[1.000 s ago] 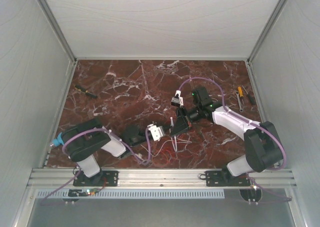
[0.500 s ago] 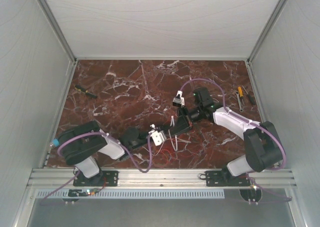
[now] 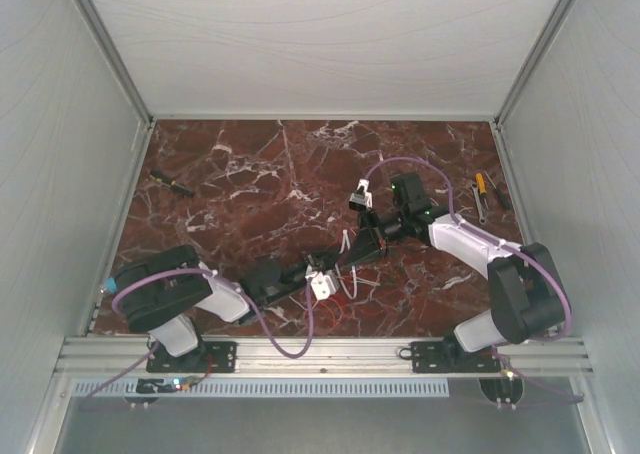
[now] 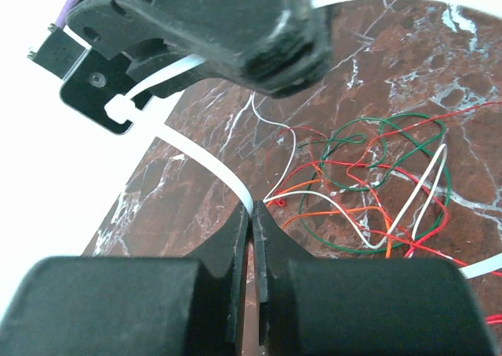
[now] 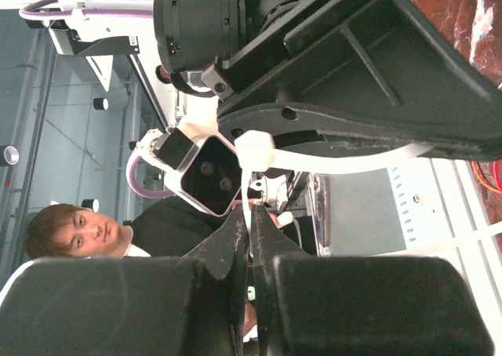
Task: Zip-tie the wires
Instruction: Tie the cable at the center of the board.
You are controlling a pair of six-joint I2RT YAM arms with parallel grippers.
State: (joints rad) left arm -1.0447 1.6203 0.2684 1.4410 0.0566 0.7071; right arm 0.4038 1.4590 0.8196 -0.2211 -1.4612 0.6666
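Observation:
The wires [image 4: 369, 185], thin red, orange, white and green strands, lie in a loose tangle on the marble beyond my left gripper [image 4: 252, 213]. That gripper is shut on the strap of the white zip tie [image 4: 205, 161]. The strap curves up to the tie's head [image 4: 118, 107], just under my right gripper's black body. In the right wrist view my right gripper [image 5: 251, 219] is shut on the thin tail below the head [image 5: 255, 148]. From above, the two grippers [image 3: 340, 262] [image 3: 354, 252] meet over the wires [image 3: 352, 286].
A screwdriver [image 3: 172, 182] lies at the back left and several hand tools [image 3: 483, 195] at the back right. White enclosure walls close in the table on three sides. A person [image 5: 74, 230] shows behind the arms in the right wrist view.
My left gripper has turned a little, staying under the right gripper. The right gripper has shifted slightly. Both stay shut on the zip tie.

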